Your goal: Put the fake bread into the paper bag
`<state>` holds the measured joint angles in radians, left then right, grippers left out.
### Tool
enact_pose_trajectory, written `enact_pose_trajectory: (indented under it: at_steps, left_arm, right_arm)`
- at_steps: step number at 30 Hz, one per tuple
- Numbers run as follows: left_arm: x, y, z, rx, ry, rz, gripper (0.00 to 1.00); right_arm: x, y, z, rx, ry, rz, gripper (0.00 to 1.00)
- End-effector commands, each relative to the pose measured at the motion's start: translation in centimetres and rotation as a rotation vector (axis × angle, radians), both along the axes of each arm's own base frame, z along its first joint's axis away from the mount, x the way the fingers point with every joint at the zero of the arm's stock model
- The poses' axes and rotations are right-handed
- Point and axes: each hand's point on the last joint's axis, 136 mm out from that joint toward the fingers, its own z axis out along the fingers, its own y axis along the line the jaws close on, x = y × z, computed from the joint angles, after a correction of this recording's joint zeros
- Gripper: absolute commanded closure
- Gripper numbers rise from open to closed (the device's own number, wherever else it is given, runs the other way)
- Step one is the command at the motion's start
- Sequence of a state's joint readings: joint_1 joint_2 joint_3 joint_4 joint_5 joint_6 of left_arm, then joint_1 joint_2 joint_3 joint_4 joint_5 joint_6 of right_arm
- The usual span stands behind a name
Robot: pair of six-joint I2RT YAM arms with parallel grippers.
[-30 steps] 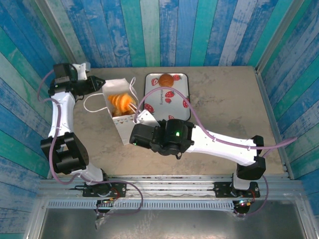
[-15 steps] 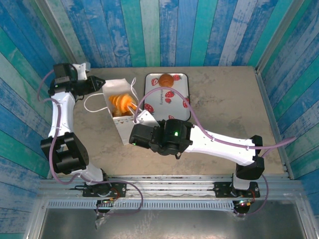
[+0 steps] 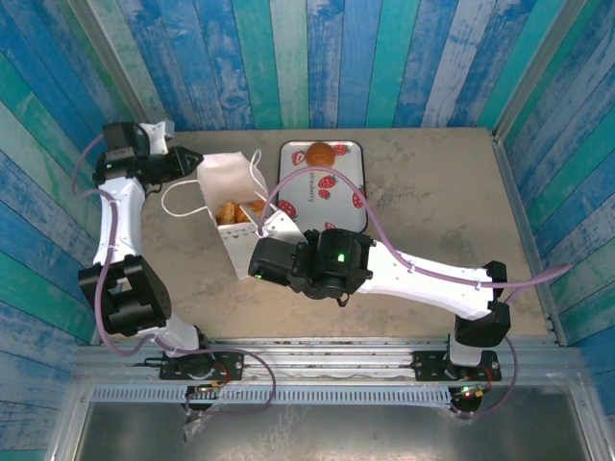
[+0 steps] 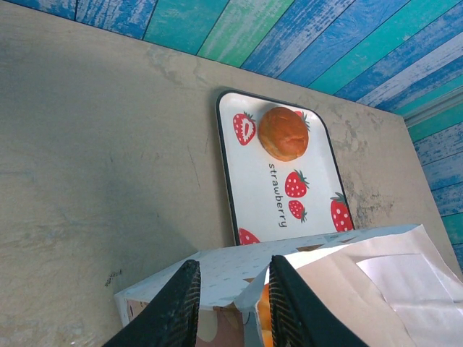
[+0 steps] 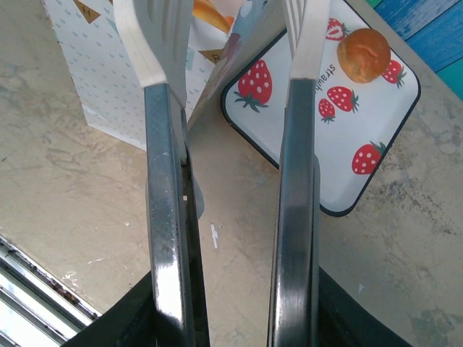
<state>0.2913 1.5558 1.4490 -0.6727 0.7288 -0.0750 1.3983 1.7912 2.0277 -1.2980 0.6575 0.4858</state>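
Pastry [image 3: 231,211] dropped into paper bag [image 3: 227,166] | round glossy bun [image 3: 321,154] on tray [image 3: 338,197]

A: Paper bag [image 3: 231,175] status?
B: It is standing upright, mouth gaping open; golden pastries [image 3: 231,211] are lying inside.
A: Remaining bread?
B: One round brown bun [image 3: 320,154] is sitting outside, at two o'clock from the bag.
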Motion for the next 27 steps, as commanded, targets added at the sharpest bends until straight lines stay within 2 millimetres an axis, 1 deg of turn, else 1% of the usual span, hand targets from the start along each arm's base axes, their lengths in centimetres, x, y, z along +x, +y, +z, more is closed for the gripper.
enact_pose_trajectory:
  at_steps: [1, 5, 7, 10, 12, 14, 16, 19, 21, 22, 23, 27]
  left_arm:
    - [0.0, 0.2, 0.2, -0.003, -0.006, 0.000, 0.70]
    - [-0.2, 0.1, 1.3, -0.008, -0.042, 0.009, 0.67]
    - [-0.3, 0.1, 2.1, -0.007, -0.064, 0.016, 0.62]
    - [-0.7, 0.3, 3.4, 0.012, -0.091, 0.040, 0.52]
    - [-1.0, 0.6, 4.4, 0.029, -0.115, 0.064, 0.41]
    - [-1.4, 0.7, 5.3, 0.041, -0.137, 0.086, 0.38]
    - [-1.9, 0.7, 6.6, 0.050, -0.168, 0.100, 0.35]
    - [-2.9, 0.7, 8.4, 0.063, -0.221, 0.129, 0.29]
    - [-3.8, 0.8, 9.7, 0.075, -0.268, 0.153, 0.23]
    - [-4.0, 0.9, 9.9, 0.080, -0.282, 0.164, 0.20]
    - [-4.9, 1.0, 10.9, 0.095, -0.315, 0.187, 0.17]
    - [-6.7, 1.4, 12.1, 0.137, -0.377, 0.247, 0.10]
  right_arm:
    - [0.4, 0.3, 1.9, 0.066, -0.034, -0.015, 0.58]
    - [0.2, 0.9, 3.6, 0.134, -0.037, 0.030, 0.59]
    - [-0.1, 1.3, 4.8, 0.183, -0.044, 0.068, 0.59]
    - [-0.2, 1.1, 7.1, 0.262, -0.077, 0.102, 0.59]
    - [-0.1, 0.2, 8.9, 0.308, -0.108, 0.101, 0.59]
    - [0.4, -1.0, 10.1, 0.338, -0.125, 0.084, 0.59]
    - [1.1, -2.4, 10.8, 0.360, -0.135, 0.058, 0.59]
    - [2.4, -4.9, 11.2, 0.382, -0.144, 0.003, 0.59]
    - [3.6, -6.7, 10.9, 0.396, -0.141, -0.041, 0.59]
    - [4.3, -7.5, 10.7, 0.402, -0.135, -0.062, 0.59]
    - [5.0, -8.4, 10.2, 0.407, -0.125, -0.083, 0.59]
    - [8.0, -11.5, 6.9, 0.401, -0.076, -0.175, 0.59]
